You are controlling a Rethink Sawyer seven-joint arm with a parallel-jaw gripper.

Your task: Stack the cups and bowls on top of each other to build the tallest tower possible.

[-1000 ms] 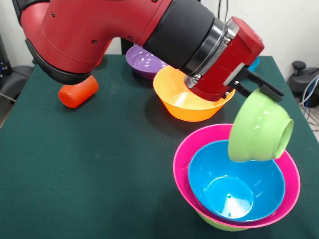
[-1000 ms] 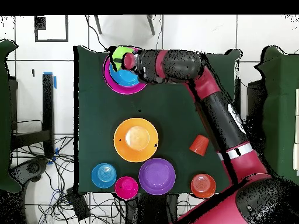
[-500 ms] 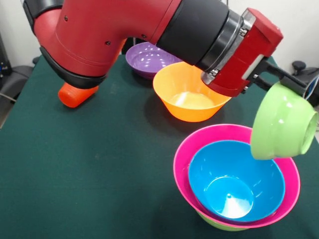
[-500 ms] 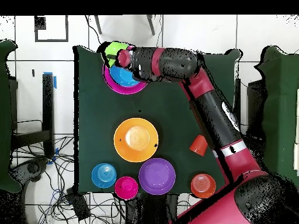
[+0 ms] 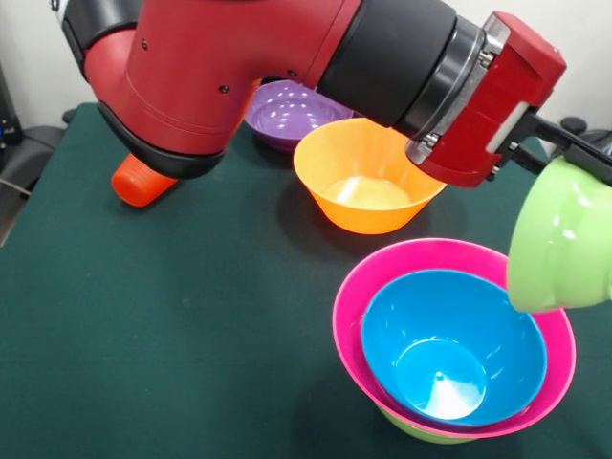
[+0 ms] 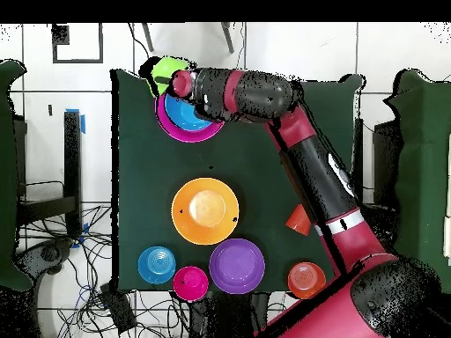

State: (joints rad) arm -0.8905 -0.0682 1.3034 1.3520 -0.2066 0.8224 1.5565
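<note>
Your gripper (image 5: 572,153) has swung the small green bowl (image 5: 562,239) outward, past the tower's (image 5: 449,335) rim.
It stays clamped on the tilted bowl's rim, above the table (image 5: 143,316).

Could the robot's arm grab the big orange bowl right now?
Probably not yet. The gripper is shut on a light green bowl, held tilted beside the pink and blue stack. The orange bowl itself sits open with nothing over it, so once the green bowl is released the way looks free.
</note>
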